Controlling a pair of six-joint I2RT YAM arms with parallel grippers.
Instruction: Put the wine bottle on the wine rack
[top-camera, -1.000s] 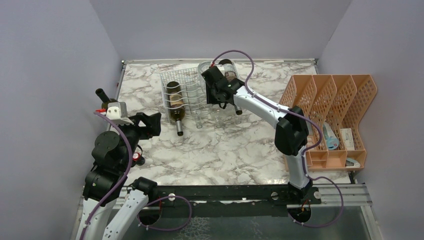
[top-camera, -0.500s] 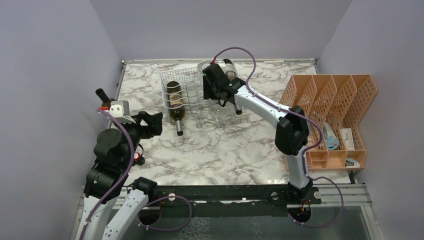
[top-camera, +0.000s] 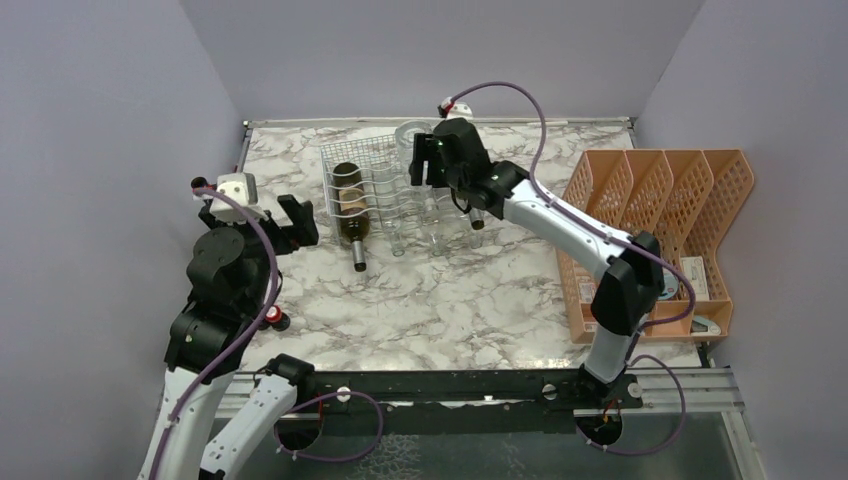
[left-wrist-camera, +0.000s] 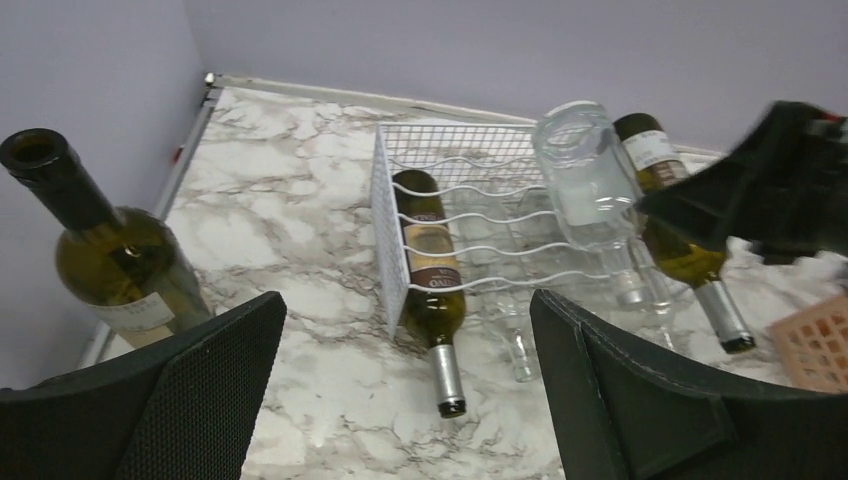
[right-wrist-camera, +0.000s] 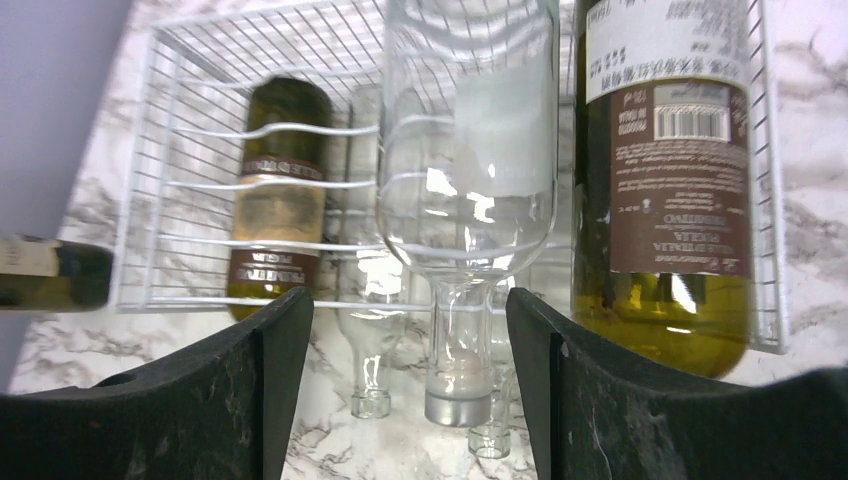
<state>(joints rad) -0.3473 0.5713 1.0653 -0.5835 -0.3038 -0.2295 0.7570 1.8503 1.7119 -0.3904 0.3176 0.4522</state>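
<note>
Wine rack (top-camera: 372, 160), two dark bottles (top-camera: 349, 210) (cradled)

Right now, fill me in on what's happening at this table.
Two robot arms are loading wine bottles onto the white wire wine rack. A left-end bottle and a right-end bottle, both green, lie on it, with a clear bottle between. The right gripper hovers open over the clear bottle, holding nothing. The left gripper is open too, facing the rack. A standing bottle waits on the table by its left edge, not yet racked.
</note>
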